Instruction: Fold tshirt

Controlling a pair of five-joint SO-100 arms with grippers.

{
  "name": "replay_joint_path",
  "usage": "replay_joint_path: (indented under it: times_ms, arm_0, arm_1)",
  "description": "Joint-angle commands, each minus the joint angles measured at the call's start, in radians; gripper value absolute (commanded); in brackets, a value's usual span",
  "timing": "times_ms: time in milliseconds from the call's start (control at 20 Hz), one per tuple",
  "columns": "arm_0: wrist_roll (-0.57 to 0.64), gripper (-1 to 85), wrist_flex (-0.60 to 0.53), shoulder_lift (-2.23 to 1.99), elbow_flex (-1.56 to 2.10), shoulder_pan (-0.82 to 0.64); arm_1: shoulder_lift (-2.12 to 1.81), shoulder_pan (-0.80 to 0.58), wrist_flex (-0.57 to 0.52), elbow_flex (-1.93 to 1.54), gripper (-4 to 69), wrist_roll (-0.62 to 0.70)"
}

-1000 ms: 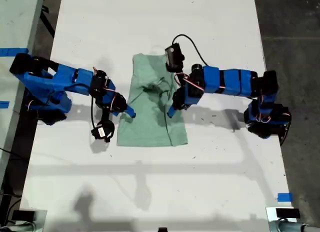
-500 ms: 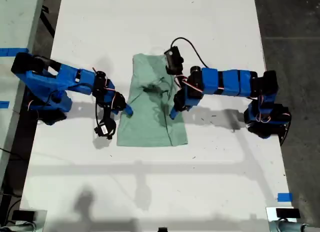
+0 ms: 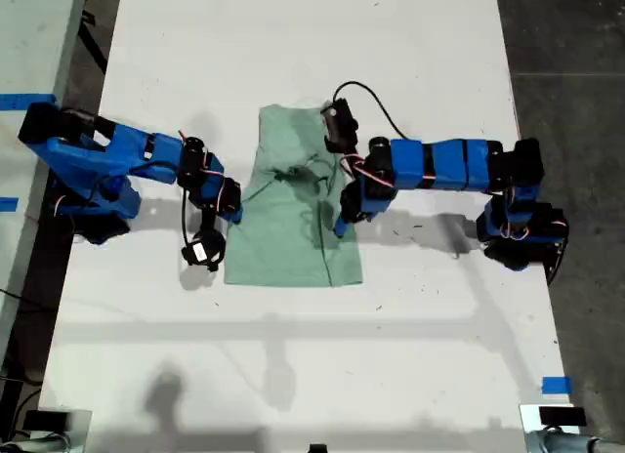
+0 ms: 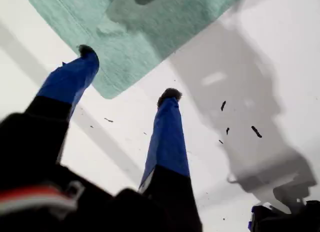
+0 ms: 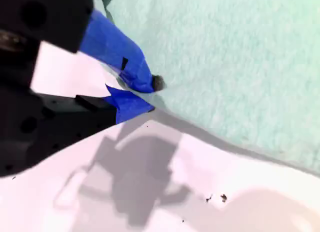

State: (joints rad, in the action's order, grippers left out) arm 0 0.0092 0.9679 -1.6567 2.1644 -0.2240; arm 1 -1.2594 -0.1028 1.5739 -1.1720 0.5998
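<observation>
The pale mint-green tshirt (image 3: 293,233) lies broad and mostly flat, with some creases, in the middle of the white table. My second gripper (image 3: 237,212), on the arm at the exterior view's left, is at the shirt's left edge. In the second wrist view this gripper (image 5: 152,97) is pinched shut on that edge of the tshirt (image 5: 240,67). My first gripper (image 3: 340,226), on the arm at the exterior view's right, is by the shirt's right edge. It is open (image 4: 129,72). One fingertip (image 4: 87,49) is over the tshirt (image 4: 150,32) near a corner and the other is over bare table.
The white table (image 3: 293,43) extends well past the shirt on every side. The two arm bases (image 3: 93,194) (image 3: 518,228) stand at its left and right sides in the exterior view. Dark floor (image 3: 571,62) lies beyond the right edge. A blue tape mark (image 3: 556,385) is near the lower right.
My second gripper has drawn back toward the exterior view's left and the shirt's lower part has slid slightly that way. My first gripper has shifted a little down and right.
</observation>
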Motion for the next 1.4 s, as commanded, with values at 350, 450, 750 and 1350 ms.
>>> replay_joint_path:
  times_ms: [350,450,750,1350]
  arm_0:
    - [0.02,0.1,0.067,-0.476,0.189,0.002]
    - [0.021,0.1,0.029,-0.623,0.268,0.0]
    - [0.046,0.1,-0.021,-0.321,0.052,0.009]
    - [0.107,31.0,0.201,0.39,-0.609,-0.003]
  arm_1:
    - [-0.098,0.044,-0.049,-0.02,27.5,-0.043]
    - [-0.103,0.044,-0.055,-0.028,27.5,-0.044]
    - [-0.118,0.044,-0.061,-0.026,27.3,-0.048]
    - [-0.138,0.071,-0.094,-0.067,28.5,-0.094]
